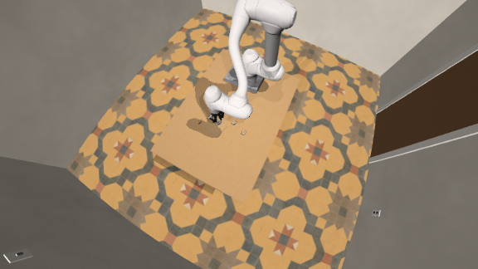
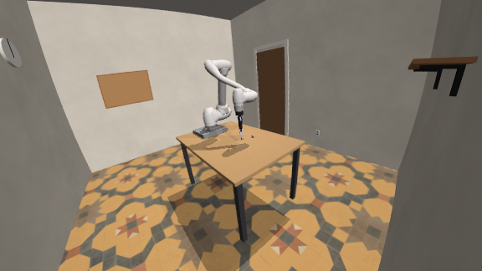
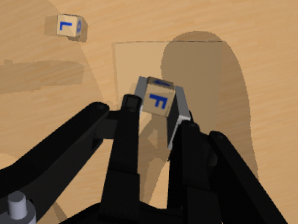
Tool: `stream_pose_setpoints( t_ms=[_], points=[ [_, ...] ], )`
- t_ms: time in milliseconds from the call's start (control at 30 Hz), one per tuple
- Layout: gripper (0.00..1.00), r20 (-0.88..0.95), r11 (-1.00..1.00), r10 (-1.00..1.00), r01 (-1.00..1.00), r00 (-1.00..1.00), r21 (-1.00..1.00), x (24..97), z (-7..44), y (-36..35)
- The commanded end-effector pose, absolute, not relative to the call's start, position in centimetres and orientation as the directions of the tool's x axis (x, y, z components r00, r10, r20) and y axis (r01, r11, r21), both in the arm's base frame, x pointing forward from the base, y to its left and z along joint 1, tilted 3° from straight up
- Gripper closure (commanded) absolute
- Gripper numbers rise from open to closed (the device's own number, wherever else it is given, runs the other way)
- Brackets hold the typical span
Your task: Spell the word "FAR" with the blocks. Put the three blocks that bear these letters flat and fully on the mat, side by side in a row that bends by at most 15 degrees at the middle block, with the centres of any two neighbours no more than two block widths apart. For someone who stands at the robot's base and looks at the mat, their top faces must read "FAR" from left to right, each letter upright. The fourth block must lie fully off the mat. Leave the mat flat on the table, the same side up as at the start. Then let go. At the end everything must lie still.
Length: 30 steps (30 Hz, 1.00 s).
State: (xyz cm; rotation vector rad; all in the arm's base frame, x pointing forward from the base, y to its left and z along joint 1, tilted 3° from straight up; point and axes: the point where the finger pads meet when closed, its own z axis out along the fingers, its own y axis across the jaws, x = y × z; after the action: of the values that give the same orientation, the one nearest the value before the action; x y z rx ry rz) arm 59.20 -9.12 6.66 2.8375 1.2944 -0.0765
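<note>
The arm is glossy white with rounded joint housings, a dark grey straight link and a black, multi-bar two-finger gripper with grey pads.

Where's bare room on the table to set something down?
Broadest patch: tabletop between the outlying block and the edge farthest from the robot's base. Crowded: around the pincer, with the F block, mat and L block close by.

Your pale-wood rectangular tabletop carries the thin wood-toned square mat, lying flat, and the small wooden block with a blue L, off the mat.
</note>
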Motion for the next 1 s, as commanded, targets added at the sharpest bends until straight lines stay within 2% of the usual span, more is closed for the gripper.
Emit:
stream_pose_setpoints(
  t_ms=[0,467,967],
  points=[
    [0.87,-0.049,-0.545,0.838,0.838,0.544,-0.016,59.50,6.56,-8.94],
    [0.87,-0.041,-0.244,0.969,0.969,0.243,-0.031,59.80,6.54,-8.72],
    [0.87,-0.040,-0.219,0.975,0.975,0.218,-0.032,59.82,6.54,-8.71]
  ],
)
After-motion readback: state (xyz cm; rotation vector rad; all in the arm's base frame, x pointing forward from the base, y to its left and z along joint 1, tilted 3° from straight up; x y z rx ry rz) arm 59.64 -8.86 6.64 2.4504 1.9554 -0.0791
